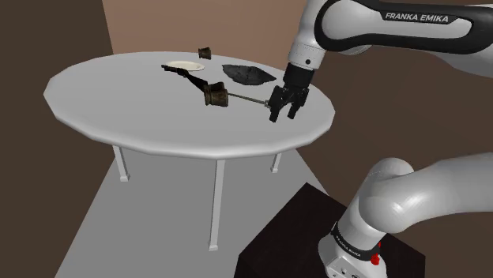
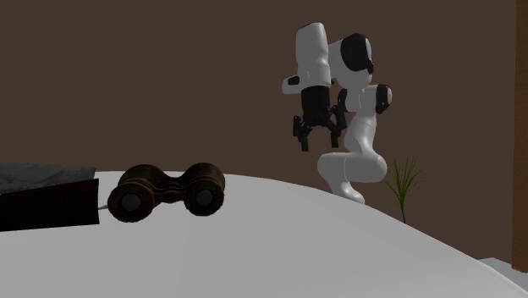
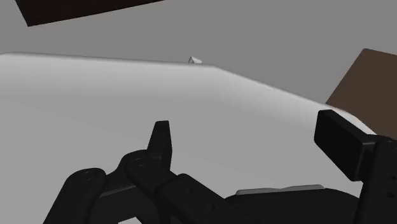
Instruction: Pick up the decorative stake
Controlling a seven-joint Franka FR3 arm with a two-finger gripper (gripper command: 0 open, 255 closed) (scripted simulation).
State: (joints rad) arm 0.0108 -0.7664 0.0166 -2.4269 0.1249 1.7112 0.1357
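Note:
The decorative stake [image 1: 245,99] lies on the round white table [image 1: 134,110]: a thin rod with a small ornate end. The separate brown, double-barrelled thing beside it looks like small binoculars [image 2: 169,190] in the second exterior view. My gripper [image 1: 283,113] hangs well above the tabletop at the rod's ornate end, toward the shoulder view's right. It is open and points down. In the wrist view its fingers [image 3: 162,143] stand wide apart with bare white tabletop between them. The gripper [image 2: 319,138] hovers beyond the table's far edge in the second exterior view.
Behind the stake lie a dark elongated piece [image 1: 183,73], a pale plate [image 1: 186,65], a small brown cup [image 1: 205,53] and a dark leaf-shaped object [image 1: 248,74]. The table edge [image 1: 316,130] runs below my gripper. A dark block [image 2: 46,203] sits left of the binoculars.

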